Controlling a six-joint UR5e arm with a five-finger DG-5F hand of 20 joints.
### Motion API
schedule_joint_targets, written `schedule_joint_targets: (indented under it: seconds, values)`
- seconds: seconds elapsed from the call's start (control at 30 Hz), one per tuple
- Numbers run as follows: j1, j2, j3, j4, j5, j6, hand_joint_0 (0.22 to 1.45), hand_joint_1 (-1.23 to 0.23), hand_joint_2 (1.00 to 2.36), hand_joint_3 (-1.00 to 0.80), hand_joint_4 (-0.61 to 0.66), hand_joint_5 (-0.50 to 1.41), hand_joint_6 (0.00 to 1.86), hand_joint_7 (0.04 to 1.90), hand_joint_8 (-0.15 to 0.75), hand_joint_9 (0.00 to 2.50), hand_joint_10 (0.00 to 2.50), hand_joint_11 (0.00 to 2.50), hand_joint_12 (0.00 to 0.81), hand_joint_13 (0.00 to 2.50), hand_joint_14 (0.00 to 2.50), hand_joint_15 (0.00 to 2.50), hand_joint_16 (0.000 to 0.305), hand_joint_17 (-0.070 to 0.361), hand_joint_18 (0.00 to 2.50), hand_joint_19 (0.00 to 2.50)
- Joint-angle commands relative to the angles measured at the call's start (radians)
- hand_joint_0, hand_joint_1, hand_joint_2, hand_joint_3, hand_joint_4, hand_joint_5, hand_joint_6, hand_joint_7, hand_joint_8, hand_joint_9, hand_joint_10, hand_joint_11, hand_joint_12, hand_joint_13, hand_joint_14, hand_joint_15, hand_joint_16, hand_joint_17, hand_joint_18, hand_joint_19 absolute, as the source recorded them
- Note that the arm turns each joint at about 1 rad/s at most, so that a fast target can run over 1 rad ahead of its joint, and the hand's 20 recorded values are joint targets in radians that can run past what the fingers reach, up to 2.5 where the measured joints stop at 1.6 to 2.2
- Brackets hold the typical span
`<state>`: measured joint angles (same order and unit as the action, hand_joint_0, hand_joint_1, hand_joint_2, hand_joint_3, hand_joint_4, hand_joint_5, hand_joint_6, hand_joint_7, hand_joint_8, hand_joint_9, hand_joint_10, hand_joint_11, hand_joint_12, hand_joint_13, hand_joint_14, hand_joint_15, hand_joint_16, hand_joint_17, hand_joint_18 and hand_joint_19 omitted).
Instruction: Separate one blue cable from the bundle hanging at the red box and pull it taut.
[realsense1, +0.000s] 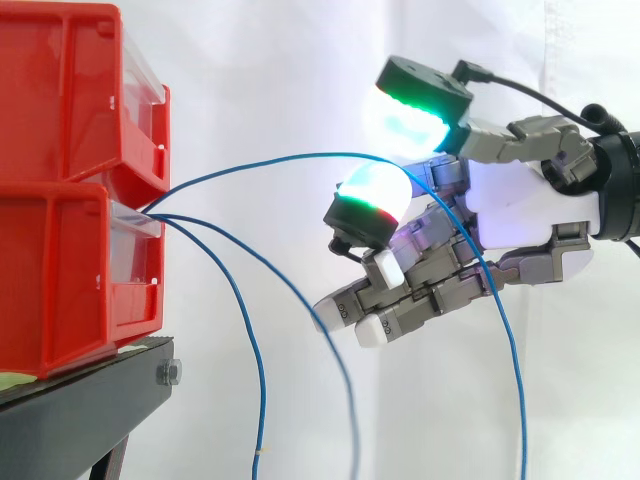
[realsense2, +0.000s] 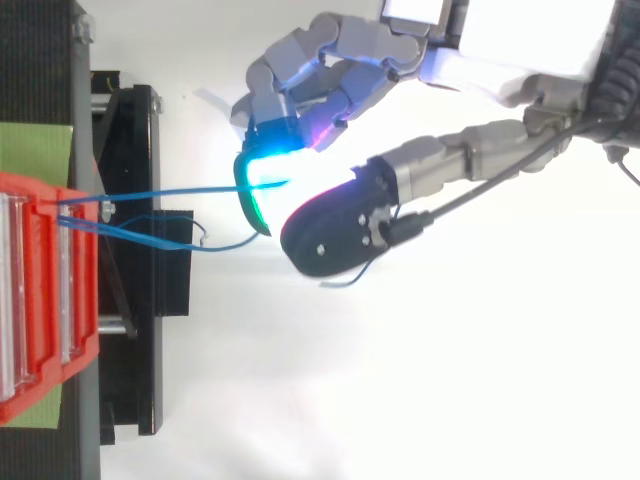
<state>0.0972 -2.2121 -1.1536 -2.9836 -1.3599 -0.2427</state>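
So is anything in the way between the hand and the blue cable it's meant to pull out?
Nothing visible is in the way. The uppermost blue cable arcs from the red box straight to the hand and runs down past it. The other two cables hang lower, nearer the box, off that path.

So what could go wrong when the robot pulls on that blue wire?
The top blue cable rises in an arc over to the hand, so it might slip away when pulled. Two other blue cables hang just beneath it and could get dragged along. All three come out of the red box at one spot, so a hard tug might shift the box.
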Motion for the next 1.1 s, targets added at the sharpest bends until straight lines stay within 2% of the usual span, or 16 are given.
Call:
schedule_joint_targets:
  seconds: [0.0,0.1,0.2,0.27,0.37,0.5,0.73,0.8,0.97,1.07]
  values:
    - [-0.001,0.0,0.0,0.0,0.001,0.0,0.53,-0.41,1.0,-0.5,0.17,-0.18,0.83,1.18,0.3,0.89,0.02,0.86,0.329,0.39,0.01,0.23,0.043,0.096,0.33,0.29]
    - [-0.001,0.0,0.0,0.0,0.001,0.0,0.55,-0.4,1.0,-0.5,0.17,-0.18,0.83,1.2,0.295,0.9,0.02,0.86,0.32,0.38,0.01,0.23,0.041,0.091,0.32,0.29]
    - [-0.004,-0.001,-0.002,-0.002,0.004,0.017,0.58,-0.46,1.0,-0.49,0.16,-0.18,0.82,1.21,0.294,0.9,0.02,0.88,0.314,0.38,0.01,0.23,0.039,0.088,0.31,0.29]
    - [-0.011,-0.006,-0.015,0.002,0.001,0.059,0.58,-0.5,1.01,-0.45,0.16,-0.18,0.82,1.22,0.289,0.9,0.03,0.88,0.313,0.38,0.01,0.23,0.039,0.087,0.3,0.28]
    - [-0.013,-0.014,-0.028,0.011,0.002,0.134,0.58,-0.57,1.01,-0.39,0.15,-0.18,0.81,1.25,0.293,0.89,0.03,0.88,0.313,0.37,0.01,0.23,0.039,0.087,0.29,0.28]
    - [-0.014,-0.02,-0.028,0.009,0.001,0.177,0.57,-0.62,1.01,-0.33,0.16,-0.18,0.82,1.29,0.294,0.89,0.03,0.88,0.315,0.37,0.01,0.23,0.039,0.087,0.28,0.27]
    - [-0.014,-0.02,-0.026,0.011,-0.001,0.168,0.56,-0.67,1.02,-0.18,0.16,-0.19,0.85,1.38,0.296,0.89,0.03,0.89,0.315,0.36,0.01,0.23,0.039,0.088,0.28,0.26]
    - [-0.014,-0.02,-0.026,0.011,0.001,0.168,0.56,-0.69,1.02,-0.17,0.16,-0.19,0.86,1.34,0.293,0.88,0.03,0.9,0.316,0.36,0.01,0.23,0.039,0.088,0.27,0.26]
    - [-0.016,-0.02,-0.028,0.011,0.01,0.168,0.59,-0.75,1.02,-0.28,0.16,-0.2,0.87,1.31,0.282,0.86,0.03,0.9,0.317,0.35,0.01,0.23,0.039,0.088,0.27,0.27]
    - [-0.016,-0.023,-0.026,0.011,0.01,0.166,0.56,-0.73,1.0,-0.47,0.17,-0.2,0.87,1.27,0.285,0.86,0.03,0.89,0.323,0.36,0.01,0.24,0.04,0.091,0.28,0.27]
